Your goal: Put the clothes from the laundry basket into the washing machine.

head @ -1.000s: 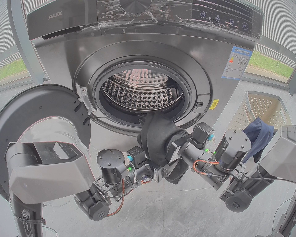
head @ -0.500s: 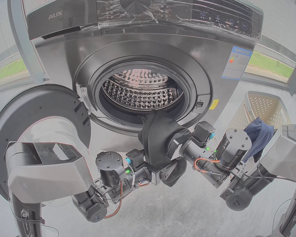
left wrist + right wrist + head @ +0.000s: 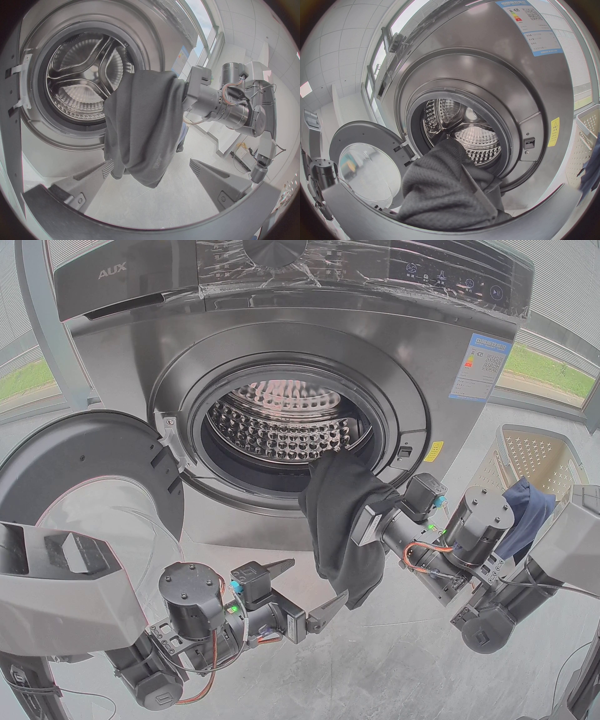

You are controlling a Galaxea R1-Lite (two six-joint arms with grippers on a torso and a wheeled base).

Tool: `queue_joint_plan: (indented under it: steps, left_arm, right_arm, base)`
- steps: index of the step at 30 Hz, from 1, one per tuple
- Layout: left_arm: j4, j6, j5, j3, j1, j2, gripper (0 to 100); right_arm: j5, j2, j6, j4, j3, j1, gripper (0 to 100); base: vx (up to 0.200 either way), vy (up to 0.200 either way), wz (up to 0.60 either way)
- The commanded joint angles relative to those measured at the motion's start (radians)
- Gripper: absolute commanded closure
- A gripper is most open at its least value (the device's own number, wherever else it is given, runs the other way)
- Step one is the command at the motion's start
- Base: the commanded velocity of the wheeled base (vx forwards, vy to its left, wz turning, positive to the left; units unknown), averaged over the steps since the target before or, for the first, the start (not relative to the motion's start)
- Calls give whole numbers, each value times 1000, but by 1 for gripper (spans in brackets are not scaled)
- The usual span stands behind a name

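Note:
A black garment (image 3: 340, 521) hangs draped over my right gripper (image 3: 350, 505), which is shut on it at the lower right rim of the washing machine's open drum (image 3: 281, 421). The cloth hides the fingers. In the right wrist view the black garment (image 3: 447, 193) lies just before the drum mouth (image 3: 462, 134). My left gripper (image 3: 319, 577) is open and holds nothing, below and to the left of the garment. From the left wrist, its fingers (image 3: 215, 181) spread under the hanging black garment (image 3: 147, 125). The laundry basket (image 3: 537, 452) stands at the right with a blue garment (image 3: 528, 515) over its rim.
The round machine door (image 3: 81, 471) stands swung open on the left, close to my left arm. Grey floor (image 3: 375, 665) spreads in front of the machine. The basket (image 3: 587, 140) sits close against the machine's right side.
My left gripper stayed open and moved back and left, away from the black garment. My right gripper carried the garment right, closer to the drum opening.

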Motion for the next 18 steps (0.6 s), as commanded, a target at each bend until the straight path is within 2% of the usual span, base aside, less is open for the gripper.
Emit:
queue_joint_plan:
  steps: [1, 17, 18]
  left_arm:
    - [0, -1, -1, 14, -14, -34, 0]
    - [-1, -6, 5, -227, -6, 132, 0]
    - [-1, -16, 7, -244, 8, 153, 0]
  right_arm:
    - [-3, 6, 0, 0, -5, 1, 100]
    - [-4, 14, 2, -1, 4, 28, 100]
    - [-4, 9, 3, -1, 7, 40, 100]
  base:
    - [0, 0, 0]
    - [0, 0, 0]
    - [0, 0, 0]
